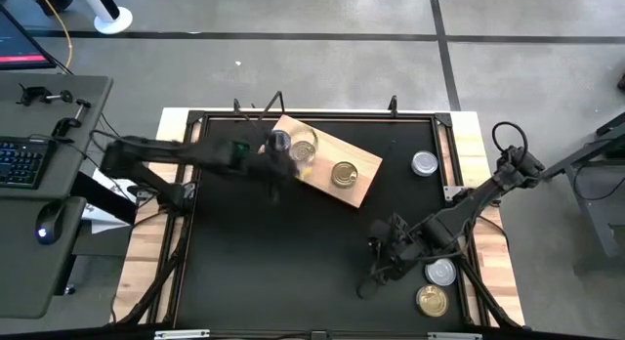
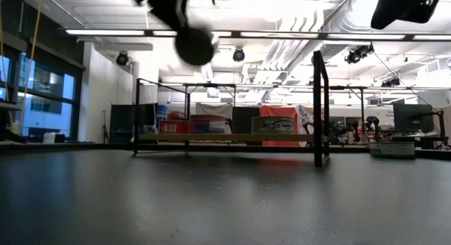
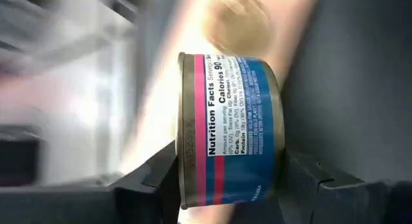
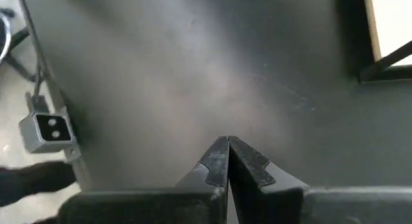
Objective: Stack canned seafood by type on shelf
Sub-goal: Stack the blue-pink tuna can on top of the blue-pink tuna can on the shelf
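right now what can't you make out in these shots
- High view: the left hand is smeared by motion over the shelf; the lid colour of its tin is unreadable.
- Left wrist view: the tin sits between the fingers, but the label's small print is unreadable and the background is streaked.
- Low view: tins and shelf visible, but only blurred arm parts at the top edge.
- Right wrist view: the right hand, shut, sees mostly bare tabletop.

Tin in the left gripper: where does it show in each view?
High view: the held tin sits at the left gripper, over the shelf's left end.
Low view: not identifiable; only a dark blur of arm up top.
Left wrist view: tin centre frame, between that arm's fingers.
Right wrist view: not in it.
Shared landmark: the black tabletop.
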Tool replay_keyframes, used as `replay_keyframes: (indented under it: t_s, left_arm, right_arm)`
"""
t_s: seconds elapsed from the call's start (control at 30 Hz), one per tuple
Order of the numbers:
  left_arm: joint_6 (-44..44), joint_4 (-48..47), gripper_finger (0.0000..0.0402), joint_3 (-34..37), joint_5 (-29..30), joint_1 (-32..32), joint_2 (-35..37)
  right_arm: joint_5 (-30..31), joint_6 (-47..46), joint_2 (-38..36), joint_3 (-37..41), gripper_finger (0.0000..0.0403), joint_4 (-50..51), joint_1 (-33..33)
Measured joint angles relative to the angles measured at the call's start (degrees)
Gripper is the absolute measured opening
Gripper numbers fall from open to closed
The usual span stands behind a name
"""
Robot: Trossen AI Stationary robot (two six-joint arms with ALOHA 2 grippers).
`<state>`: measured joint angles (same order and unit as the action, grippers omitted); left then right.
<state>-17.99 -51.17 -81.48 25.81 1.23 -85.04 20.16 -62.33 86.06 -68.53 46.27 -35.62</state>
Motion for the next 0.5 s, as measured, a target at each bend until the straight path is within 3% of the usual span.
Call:
replay_keyframes:
  t_s: [0.1,0.23,0.5]
  left_arm:
    - [-7.3,5.6,0.0167,-0.1,0.3,-3.5,1.4]
    - [-15.1,5.9,0.0167,0.1,2.2,-7.0,-3.6]
    - [-16.8,9.7,0.0167,0.2,5.0,-10.4,-15.1]
  right_arm:
    - [2.2,-0.7,0.1,0.0,0.0,0.2,-0.5]
    - [2.4,-0.7,0.1,0.0,0.0,0.8,0.0]
    - [2.4,-1.0,0.1,0.0,0.0,1.5,0.4]
